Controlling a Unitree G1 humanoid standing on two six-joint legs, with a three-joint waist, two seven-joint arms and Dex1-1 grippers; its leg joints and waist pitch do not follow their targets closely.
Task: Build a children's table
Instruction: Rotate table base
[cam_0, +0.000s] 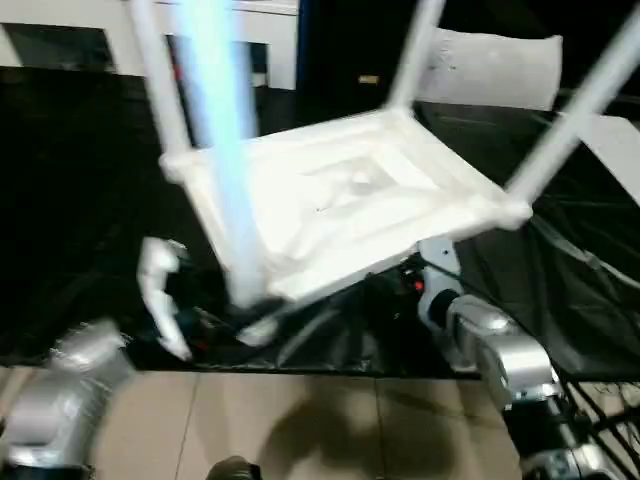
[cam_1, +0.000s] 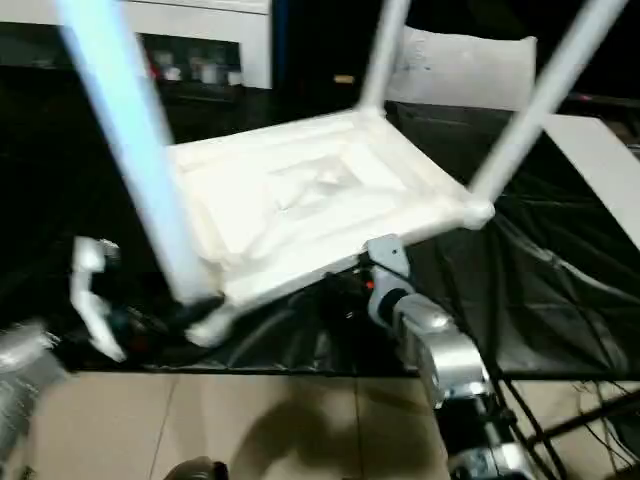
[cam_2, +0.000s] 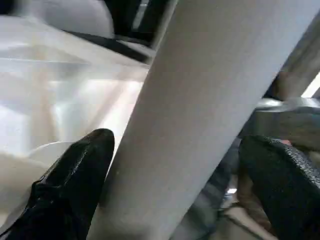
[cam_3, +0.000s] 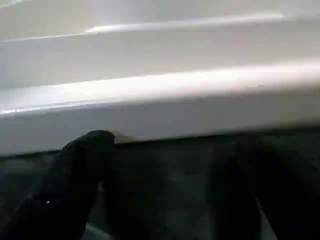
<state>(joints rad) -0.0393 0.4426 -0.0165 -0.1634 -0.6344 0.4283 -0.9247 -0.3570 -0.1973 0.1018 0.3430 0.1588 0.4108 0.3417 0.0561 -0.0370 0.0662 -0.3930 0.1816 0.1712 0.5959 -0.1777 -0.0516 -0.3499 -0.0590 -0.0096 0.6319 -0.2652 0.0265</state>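
The children's table (cam_0: 340, 210) lay upside down on the black-covered work table (cam_0: 80, 200), legs seated. The left gripper (cam_2: 175, 165) straddled the nearest leg (cam_2: 200, 110), fingers spread; the right gripper (cam_3: 165, 185) was spread beneath the tabletop rim. Turning upright was judged next, requiring firm closure.

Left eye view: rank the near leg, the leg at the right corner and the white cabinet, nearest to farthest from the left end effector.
1. Near leg, rising from the tabletop's near corner, right beside the left end effector.
2. Right-corner leg, across the tabletop on the robot's right.
3. White cabinet, beyond the black work table, at the back.
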